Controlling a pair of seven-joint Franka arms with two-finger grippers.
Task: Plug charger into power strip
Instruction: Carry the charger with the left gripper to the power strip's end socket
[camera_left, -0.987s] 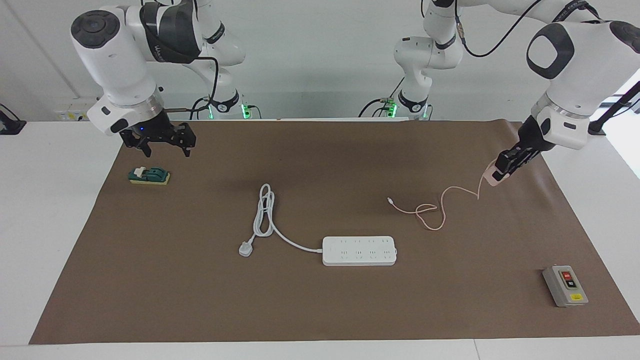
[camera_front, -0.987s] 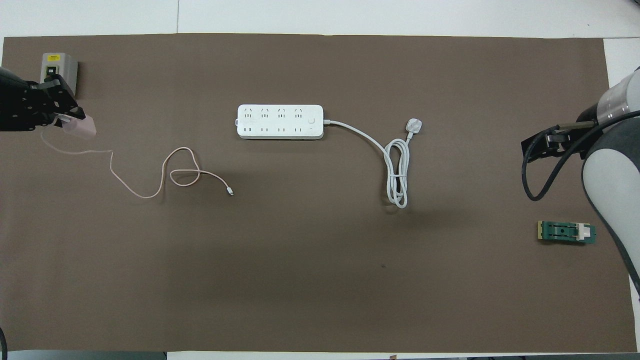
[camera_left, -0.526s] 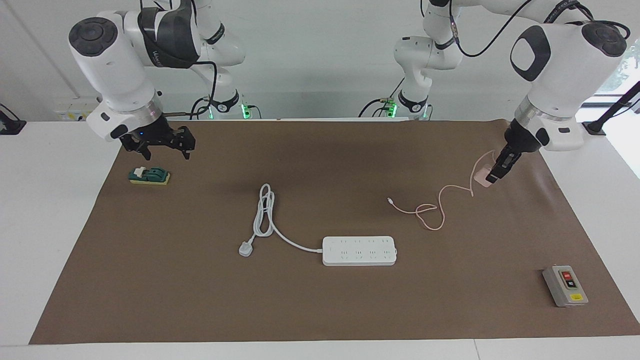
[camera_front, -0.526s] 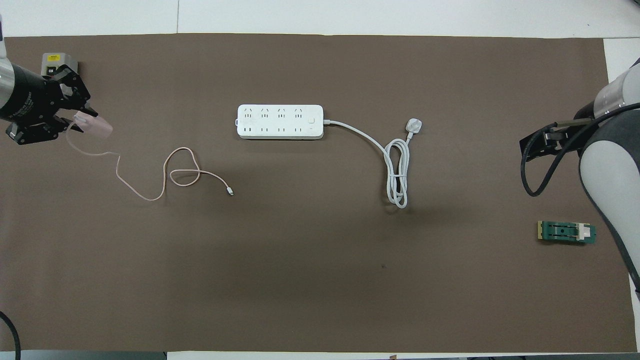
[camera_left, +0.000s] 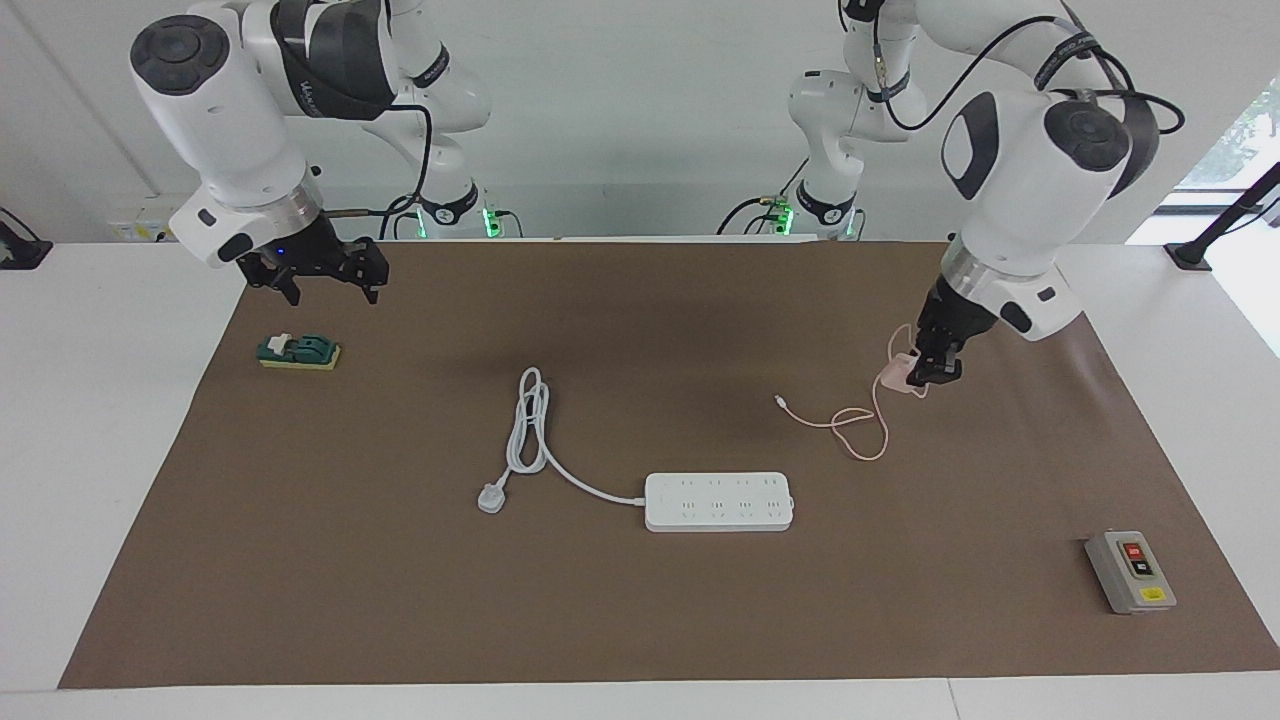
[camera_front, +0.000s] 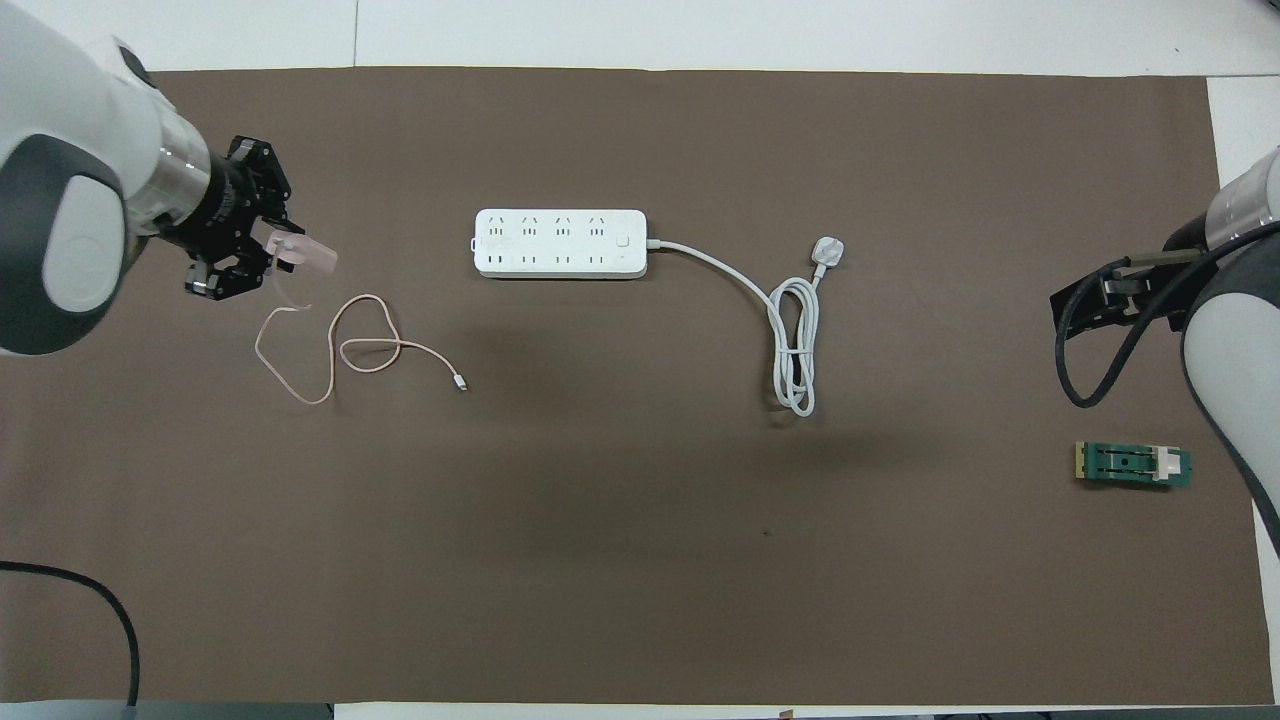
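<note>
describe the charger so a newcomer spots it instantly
On the brown mat, toward the left arm's end, the left gripper holds a small pale-pink cube charger in the air. Its thin pink cable trails onto the mat, unlike the white power strip's thick white cord.

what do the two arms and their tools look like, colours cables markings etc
Both arms are glossy white with rounded joints capped by dark grey or black discs and panels, and silver rings at the wrists. Loose black cables run along them. The left tool and right tool are black with linked metal fingers; small green lights show at the arms' bases.
</note>
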